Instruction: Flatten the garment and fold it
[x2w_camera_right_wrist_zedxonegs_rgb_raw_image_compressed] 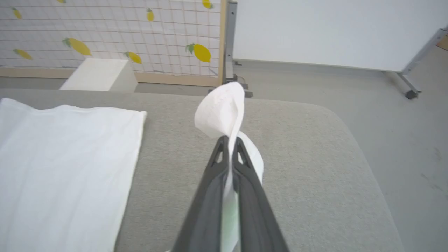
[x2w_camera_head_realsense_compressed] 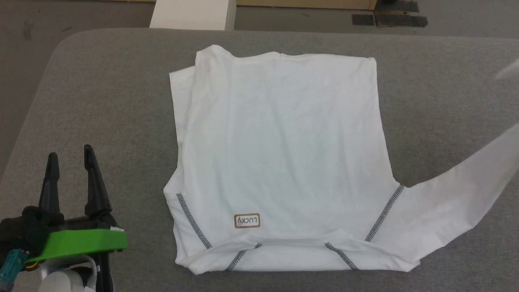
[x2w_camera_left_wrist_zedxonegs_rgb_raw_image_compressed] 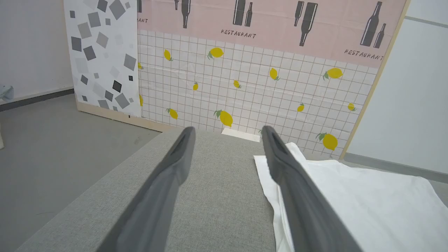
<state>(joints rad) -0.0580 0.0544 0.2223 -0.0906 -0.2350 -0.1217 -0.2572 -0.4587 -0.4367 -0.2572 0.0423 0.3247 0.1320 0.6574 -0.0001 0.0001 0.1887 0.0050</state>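
Right gripper (x2w_camera_right_wrist_zedxonegs_rgb_raw_image_compressed: 230, 139) is pressed together on the end of one sleeve (x2w_camera_head_realsense_compressed: 454, 190) of the garment (x2w_camera_head_realsense_compressed: 279, 154), and the pinched fabric stands up above my fingertips. This white long-sleeved shirt lies flat at the middle of the grey padded table (x2w_camera_head_realsense_compressed: 101, 101), neckline toward me, hem at the far side. The held sleeve stretches out to my right. My left gripper (x2w_camera_head_realsense_compressed: 70, 152) has its fingers spread over bare table beside the shirt's left edge, gripping nothing. A white box (x2w_camera_head_realsense_compressed: 190, 14) stands beyond the table's far edge.

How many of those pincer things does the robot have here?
2: the left pincer, open, beside the shirt; the right pincer, shut on its sleeve.
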